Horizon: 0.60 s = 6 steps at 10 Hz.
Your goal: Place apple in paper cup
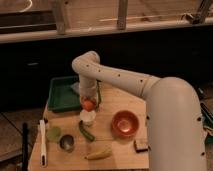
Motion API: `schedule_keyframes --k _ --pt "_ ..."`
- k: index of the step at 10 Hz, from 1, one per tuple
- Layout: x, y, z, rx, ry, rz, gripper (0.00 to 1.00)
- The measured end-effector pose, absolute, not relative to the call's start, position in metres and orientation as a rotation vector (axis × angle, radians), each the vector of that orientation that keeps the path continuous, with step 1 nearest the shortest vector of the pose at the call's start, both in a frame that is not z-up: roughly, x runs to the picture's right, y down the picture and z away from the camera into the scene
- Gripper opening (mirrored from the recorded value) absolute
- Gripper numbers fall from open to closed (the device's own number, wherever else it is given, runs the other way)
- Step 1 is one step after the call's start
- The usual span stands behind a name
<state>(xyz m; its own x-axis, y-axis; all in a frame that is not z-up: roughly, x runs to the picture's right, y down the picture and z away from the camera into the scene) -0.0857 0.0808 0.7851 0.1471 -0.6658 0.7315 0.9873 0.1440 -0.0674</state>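
Observation:
The apple (88, 104), small and red-orange, is held in my gripper (88, 102) at the end of the white arm. It hangs just above the small white paper cup (87, 117), which stands upright on the wooden table (120, 150) left of centre. The apple's underside is close to the cup's rim; whether they touch cannot be told.
A green tray (62, 94) lies at the table's back left. An orange-red bowl (125, 123) sits right of the cup. A green pepper (85, 131), a grey metal cup (66, 143), a light green round thing (53, 133), a banana (99, 153), a white utensil (42, 142) and a brown block (141, 145) lie nearby.

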Motion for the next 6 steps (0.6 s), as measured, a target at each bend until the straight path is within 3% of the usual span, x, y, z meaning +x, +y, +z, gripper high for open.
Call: schedule_keyframes --k 6 --pt "-0.0862 0.0825 0.7848 -0.64 -0.642 -1.31 0.26"
